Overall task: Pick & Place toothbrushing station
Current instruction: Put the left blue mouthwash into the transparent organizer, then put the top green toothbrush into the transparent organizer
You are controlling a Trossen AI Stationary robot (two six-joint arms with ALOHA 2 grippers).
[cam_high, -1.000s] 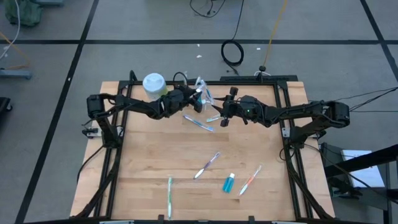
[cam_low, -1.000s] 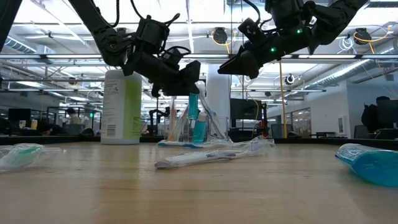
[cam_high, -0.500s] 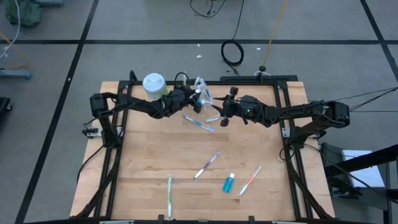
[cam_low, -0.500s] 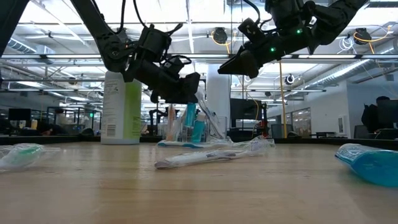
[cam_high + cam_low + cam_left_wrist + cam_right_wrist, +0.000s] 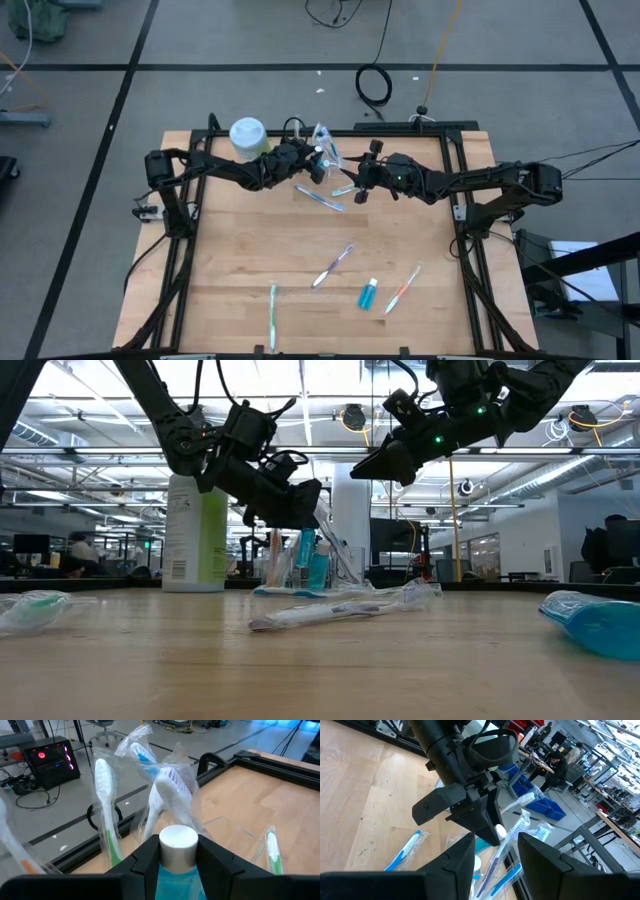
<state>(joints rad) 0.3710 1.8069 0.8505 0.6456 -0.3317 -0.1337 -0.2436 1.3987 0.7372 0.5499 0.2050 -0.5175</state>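
At the far left of the tabletop (image 5: 230, 250) stands a big white-capped bottle (image 5: 247, 135), no part of the set as far as I can judge. Near the front edge a green toothbrush (image 5: 272, 315) lies loose, not yet collected.

The left tool (image 5: 313, 166) hangs at the back of the tabletop, right over the clear cup (image 5: 324, 148). It is clenched on a blue tube (image 5: 177, 844); the left wrist view shows the tube's white cap between the two fingers. The cup already holds several wrapped toothbrushes (image 5: 102, 785), standing up out of it, so part of the station looks filled. In the low view the tube appears to sit partly down among them, though I cannot tell whether it touches the bottom.

Just in front of the cup lies a blue toothbrush (image 5: 320, 198), with another short one (image 5: 343, 189) beside it. Farther forward, well apart from the cup, lie a purple toothbrush (image 5: 332, 265), a second blue tube (image 5: 369, 294) and an orange toothbrush (image 5: 402, 288).

The right tool (image 5: 357, 188) waits just to the right of the cup, raised off the tabletop, its fingers apart with nothing between them.

My judgement: the job is past its start but far from finished. One tube is being delivered; five brushes and one tube remain to be gathered.
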